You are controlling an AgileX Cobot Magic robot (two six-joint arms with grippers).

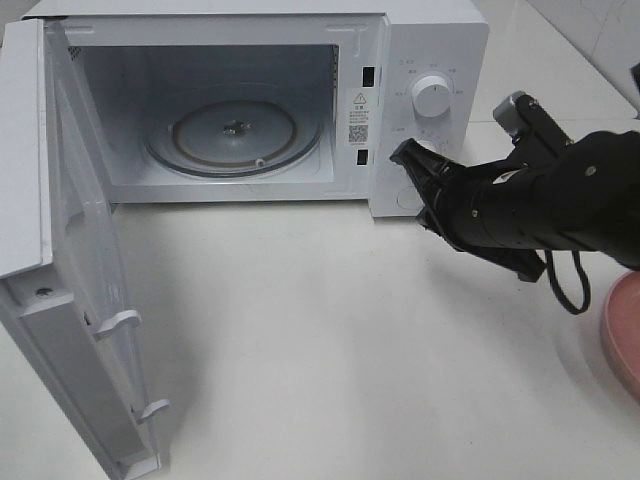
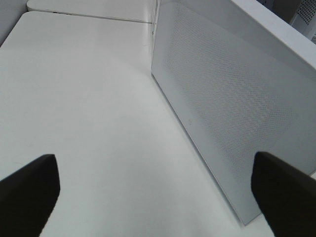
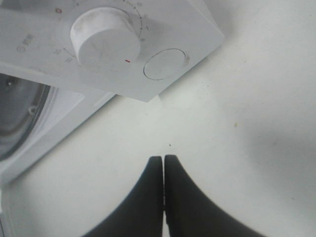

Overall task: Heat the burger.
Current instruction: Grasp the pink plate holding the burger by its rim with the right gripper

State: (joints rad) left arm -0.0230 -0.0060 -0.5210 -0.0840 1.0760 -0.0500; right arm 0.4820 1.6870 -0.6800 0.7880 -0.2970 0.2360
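Observation:
The burger is out of view in all three frames. The white microwave stands at the back of the table with its door swung wide to the left, and its glass turntable is bare. My right gripper is shut on nothing, its tips just in front of the control panel's lower part, below the round knob and near the round button. My left gripper is open, fingers wide apart over the table beside the door's outer face.
A pink plate shows partly at the right edge of the white table. The open door juts toward the table's front left. The right arm's black body and cable hang between the microwave and the plate.

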